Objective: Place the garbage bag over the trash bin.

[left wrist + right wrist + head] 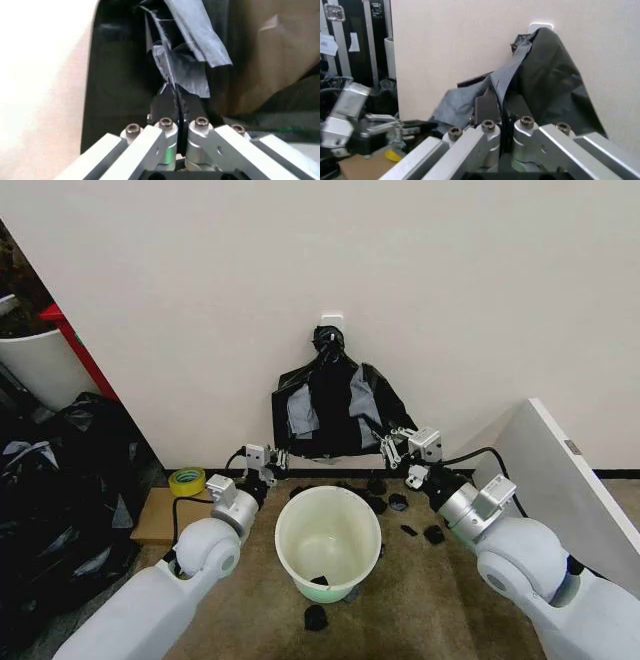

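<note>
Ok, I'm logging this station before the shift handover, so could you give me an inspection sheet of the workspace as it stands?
Surface: brown floor against a white wall.
Job's things: black garbage bag hangs from a wall hook; pale trash bin stands below, unlined.
Clutter: black scraps around the bin, one inside; yellow tape roll on cardboard.
Grippers: left claw shut on the bag's lower left edge; right claw shut on its lower right edge.
Cables: black cable along the right arm.
Surroundings: black sacks at left; white panel at right.
</note>
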Controlling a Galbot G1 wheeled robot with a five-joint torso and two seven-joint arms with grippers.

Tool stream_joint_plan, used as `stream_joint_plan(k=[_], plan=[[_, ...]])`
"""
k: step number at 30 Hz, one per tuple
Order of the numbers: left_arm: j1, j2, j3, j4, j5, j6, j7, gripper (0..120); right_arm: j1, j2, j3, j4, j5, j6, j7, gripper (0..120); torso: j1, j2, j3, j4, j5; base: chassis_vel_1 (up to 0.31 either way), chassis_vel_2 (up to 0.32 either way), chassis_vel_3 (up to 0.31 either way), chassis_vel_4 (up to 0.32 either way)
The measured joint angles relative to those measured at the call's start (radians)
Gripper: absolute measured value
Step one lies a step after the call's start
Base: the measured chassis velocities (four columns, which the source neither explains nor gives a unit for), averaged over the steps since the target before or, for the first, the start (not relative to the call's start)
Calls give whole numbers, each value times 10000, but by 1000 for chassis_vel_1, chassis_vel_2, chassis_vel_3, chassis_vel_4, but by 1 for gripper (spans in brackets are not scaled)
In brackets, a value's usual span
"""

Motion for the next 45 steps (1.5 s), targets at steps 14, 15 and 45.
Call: stream_joint_plan(k=[14,15,45], plan=[[1758,127,-1746,-1119,124,-460,74,0,-190,493,-19,-279,-147,45,58,0,0,0,0,0,0,0,0,0,0],[1834,133,-1801,-1136,130,-481,99,0,-207,510,-24,-281,-147,46,59,0,0,0,0,1,0,0,0,0,0],[267,6,-232,-574,-1163,675,-323,91,-110,336,-16,-149,-33,53,51,0,0,0,0,1,2,0,0,0,0]])
